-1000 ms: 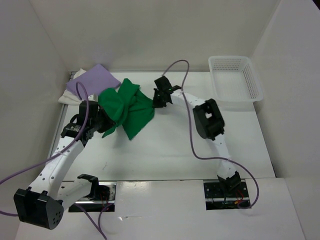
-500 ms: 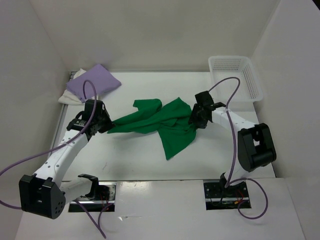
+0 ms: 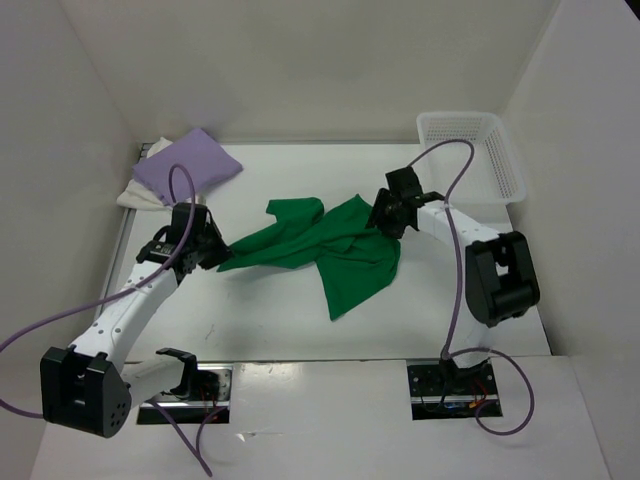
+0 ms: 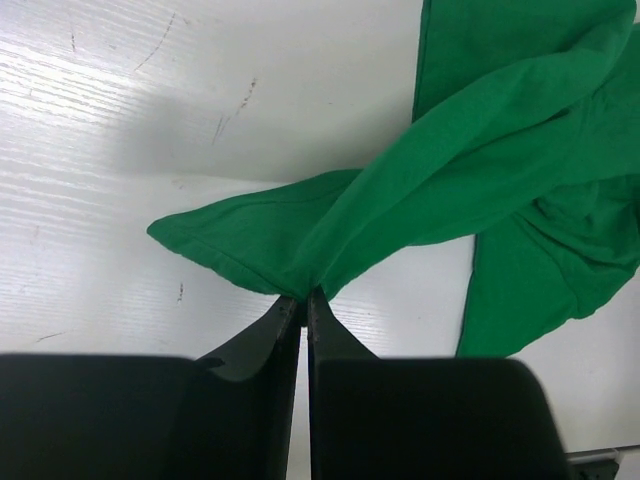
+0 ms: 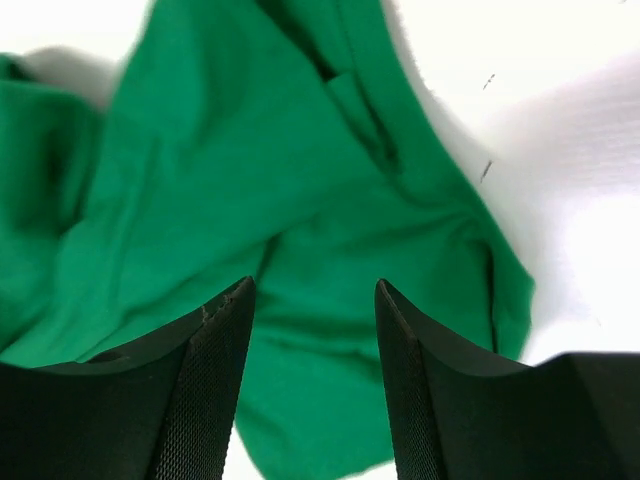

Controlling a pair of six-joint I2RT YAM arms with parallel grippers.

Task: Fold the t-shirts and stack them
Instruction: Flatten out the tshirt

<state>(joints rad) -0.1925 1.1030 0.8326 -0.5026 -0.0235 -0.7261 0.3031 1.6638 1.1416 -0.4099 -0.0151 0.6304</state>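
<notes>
On the desk (image 3: 250, 315) the left claw (image 4: 303, 297) pinched the green t-shirt (image 3: 350, 260), the right claw (image 5: 312, 300) gaped above it and likely needed a corner grip to spread it

The bright green soft cloth t-shirt (image 3: 320, 250) is a plain, even green with no print, darker only in its folds. The pale lilac-purple cloth t-shirt (image 3: 190, 165) is likewise unpatterned, and the white cloth t-shirt (image 3: 133, 195) is a plain off-white. The white plastic lattice basket (image 3: 512, 175) shows a fine open grid. The tabletop (image 3: 270, 320) is white with faint grey scuffs. The arms (image 3: 130, 310) are white with black joints and purple cables (image 3: 440, 147). The left gripper (image 4: 303, 300) and right gripper (image 5: 315, 290) have black jaws, the right's finely cross-hatched.
</notes>
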